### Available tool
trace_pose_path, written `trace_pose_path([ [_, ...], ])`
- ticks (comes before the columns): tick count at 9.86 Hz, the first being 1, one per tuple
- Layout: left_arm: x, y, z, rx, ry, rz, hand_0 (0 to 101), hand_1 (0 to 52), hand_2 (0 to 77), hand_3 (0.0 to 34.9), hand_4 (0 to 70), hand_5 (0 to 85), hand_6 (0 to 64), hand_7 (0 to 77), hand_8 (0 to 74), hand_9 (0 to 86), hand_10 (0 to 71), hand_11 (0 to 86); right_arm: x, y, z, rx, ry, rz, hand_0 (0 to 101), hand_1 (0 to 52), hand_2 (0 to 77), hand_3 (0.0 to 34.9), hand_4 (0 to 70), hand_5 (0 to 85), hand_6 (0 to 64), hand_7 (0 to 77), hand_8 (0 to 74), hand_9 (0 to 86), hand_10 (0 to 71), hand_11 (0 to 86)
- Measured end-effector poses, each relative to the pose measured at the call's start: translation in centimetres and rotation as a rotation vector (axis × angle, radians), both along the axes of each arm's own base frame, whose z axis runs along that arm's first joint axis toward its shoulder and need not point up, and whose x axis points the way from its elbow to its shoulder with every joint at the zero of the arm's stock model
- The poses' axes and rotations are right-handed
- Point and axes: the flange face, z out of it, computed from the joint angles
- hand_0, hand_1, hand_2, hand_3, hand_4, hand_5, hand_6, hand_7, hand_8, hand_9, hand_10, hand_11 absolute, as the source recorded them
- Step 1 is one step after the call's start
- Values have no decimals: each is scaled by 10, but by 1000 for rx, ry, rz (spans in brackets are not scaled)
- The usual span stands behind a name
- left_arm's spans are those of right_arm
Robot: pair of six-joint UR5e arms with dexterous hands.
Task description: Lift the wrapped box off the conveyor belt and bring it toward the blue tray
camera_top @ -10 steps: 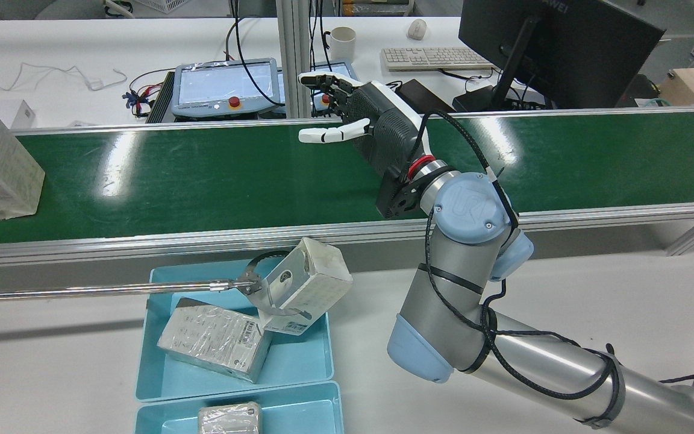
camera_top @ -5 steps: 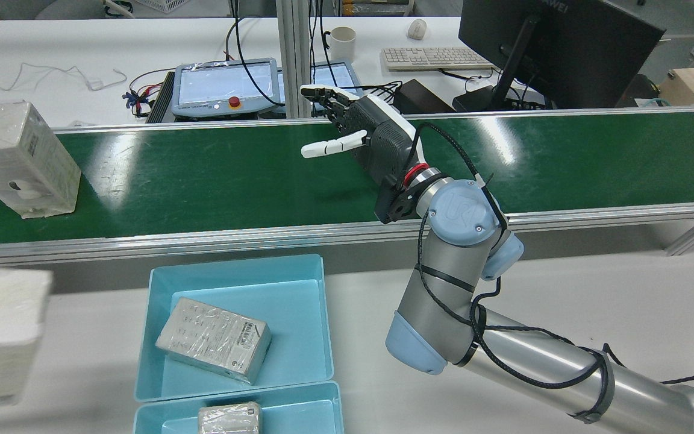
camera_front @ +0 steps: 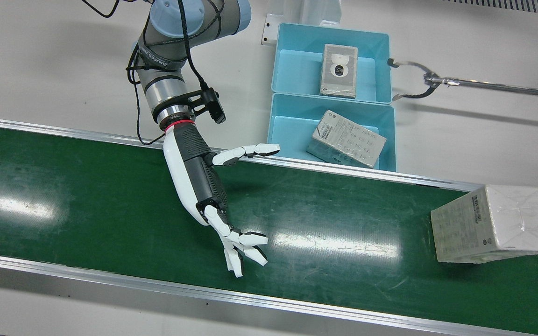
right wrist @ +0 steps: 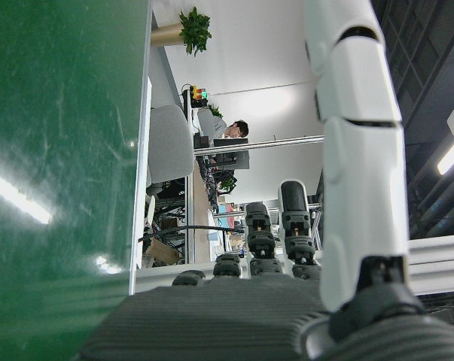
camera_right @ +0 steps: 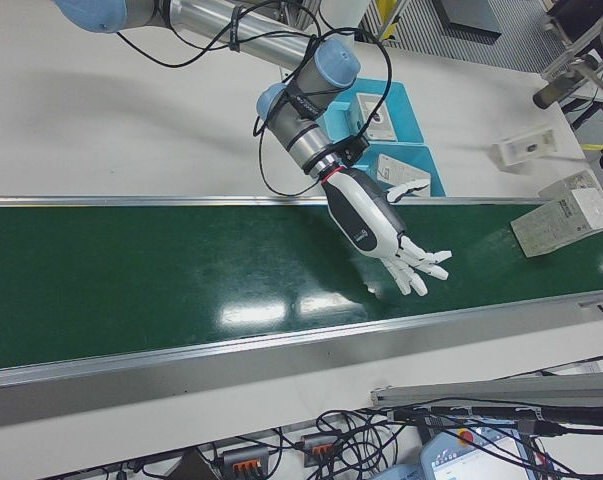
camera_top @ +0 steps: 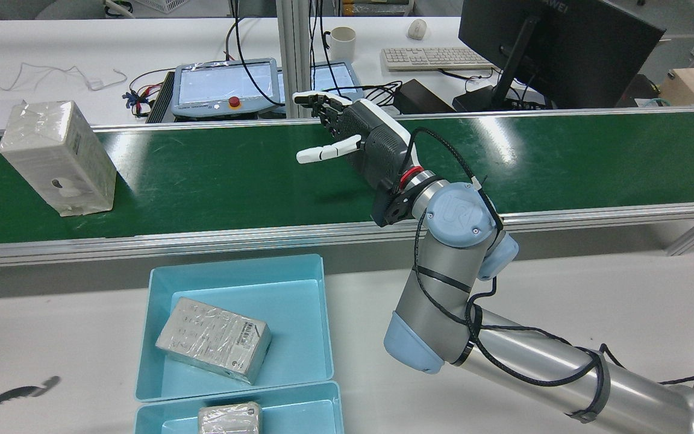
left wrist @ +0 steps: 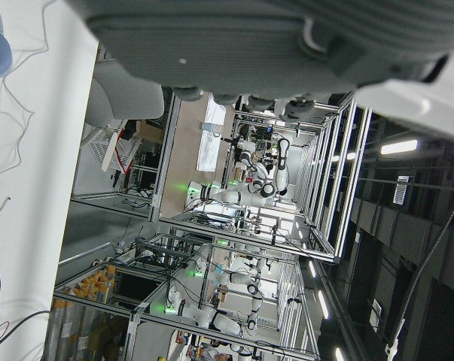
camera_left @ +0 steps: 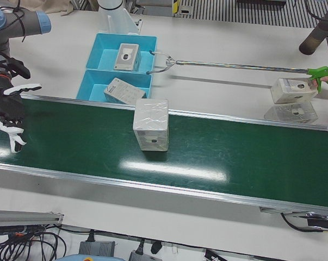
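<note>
A wrapped white box [camera_top: 61, 158] stands on the green conveyor belt [camera_top: 214, 181], far to the left of my right hand in the rear view. It also shows in the front view [camera_front: 493, 224] and the left-front view [camera_left: 151, 124]. My right hand [camera_top: 365, 141] hovers over the belt's middle, open and empty, fingers spread toward the box; it also shows in the front view [camera_front: 203, 186]. Two blue trays [camera_top: 235, 260] sit beside the belt's near rail. My left hand shows only as a palm [left wrist: 249, 45] in its own view; its fingers are unclear.
The nearer tray holds a wrapped box [camera_top: 214, 339]; the other tray [camera_front: 287, 74] holds another [camera_front: 339, 70]. A long reach grabber [camera_front: 418, 79] lies open beside the trays, held by a person off the table's end. Monitors and pendants stand beyond the belt.
The box on the belt has travelled toward my right hand. The grabber lifted a box out of the near tray and pulled away. My right hand lowered slightly.
</note>
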Motion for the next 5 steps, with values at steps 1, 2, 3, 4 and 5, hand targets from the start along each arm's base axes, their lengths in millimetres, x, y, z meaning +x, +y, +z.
trace_pose_path([
  [1, 0, 0, 0, 0, 0, 0, 0, 0, 5, 0, 0, 11, 5, 0, 5, 5, 5, 5, 0, 0, 3, 2, -5, 3, 497, 169, 125, 1, 109, 262, 60, 76, 16, 38, 0, 11],
  [2, 0, 0, 0, 0, 0, 0, 0, 0, 5, 0, 0, 11, 5, 0, 5, 5, 5, 5, -1, 0, 6, 4, -9, 5, 497, 169, 125, 1, 109, 262, 60, 76, 16, 38, 0, 11],
  [3, 0, 0, 0, 0, 0, 0, 0, 0, 5, 0, 0, 11, 5, 0, 5, 0, 5, 5, -2, 1, 7, 5, -12, 4, 496, 169, 131, 0, 109, 267, 60, 76, 16, 38, 0, 11],
  [4, 0, 0, 0, 0, 0, 0, 0, 0, 5, 0, 0, 11, 5, 0, 5, 0, 5, 5, -4, 3, 8, 6, -13, 2, 496, 169, 131, 1, 109, 267, 60, 76, 16, 38, 0, 11],
  [5, 0, 0, 0, 0, 0, 0, 0, 0, 5, 0, 0, 11, 5, 0, 5, 0, 5, 5, -5, 3, 9, 6, -15, 0, 496, 169, 131, 1, 109, 267, 60, 76, 16, 38, 0, 11],
])
